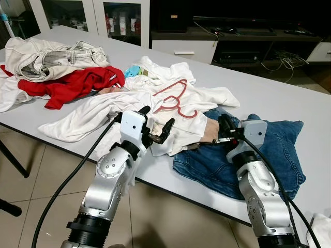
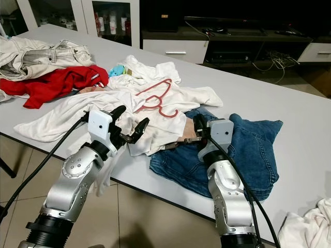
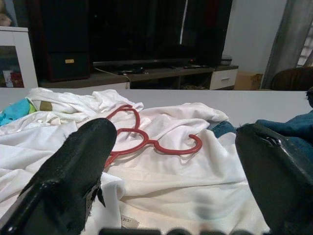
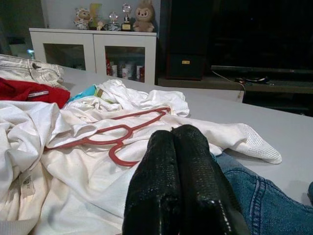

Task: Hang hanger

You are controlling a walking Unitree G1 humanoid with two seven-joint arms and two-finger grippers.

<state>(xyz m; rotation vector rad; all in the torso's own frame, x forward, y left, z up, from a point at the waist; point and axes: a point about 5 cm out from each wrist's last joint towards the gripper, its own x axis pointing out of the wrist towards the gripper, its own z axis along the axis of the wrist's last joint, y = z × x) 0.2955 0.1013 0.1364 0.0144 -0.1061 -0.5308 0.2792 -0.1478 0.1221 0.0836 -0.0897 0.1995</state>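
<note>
A red plastic hanger (image 1: 176, 98) lies flat on a crumpled white shirt (image 1: 207, 95) in the middle of the grey table (image 1: 295, 98). My left gripper (image 1: 158, 118) hovers over the shirt's near edge, just short of the hanger, fingers open with nothing between them. In the left wrist view the hanger (image 3: 146, 142) lies straight ahead between the two fingertips (image 3: 78, 161). My right gripper (image 1: 224, 125) is shut, at the seam between the shirt and the blue jeans (image 1: 282, 150), to the right of the hanger's hook. The right wrist view has the hanger (image 4: 117, 134) beyond the closed fingertips (image 4: 176, 147).
A red garment (image 1: 72, 85) and pale denim clothes (image 1: 46, 57) are piled at the table's left. More white cloth (image 2: 310, 227) sits at the near right corner. White cabinets (image 1: 124, 18) and a dark TV stand (image 1: 248, 36) stand behind the table.
</note>
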